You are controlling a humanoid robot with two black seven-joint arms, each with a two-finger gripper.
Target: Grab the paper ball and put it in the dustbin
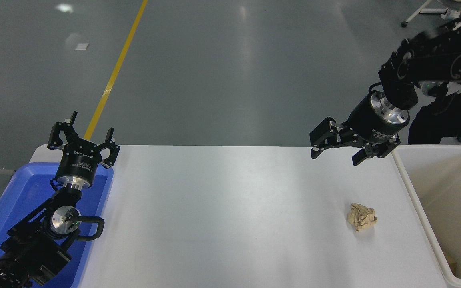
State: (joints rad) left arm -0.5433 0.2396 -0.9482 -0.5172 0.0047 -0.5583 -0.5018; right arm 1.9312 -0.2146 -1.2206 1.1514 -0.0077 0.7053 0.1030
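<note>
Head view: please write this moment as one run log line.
right gripper: open, raised above far table edge | paper ball: on table, untouched | dustbin: right of ball | left gripper: open, parked

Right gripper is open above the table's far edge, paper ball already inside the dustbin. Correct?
Not quite. In the head view the paper ball lies on the white table, left of the dustbin, not inside it. The right gripper is open above the far edge, as you said.
</note>
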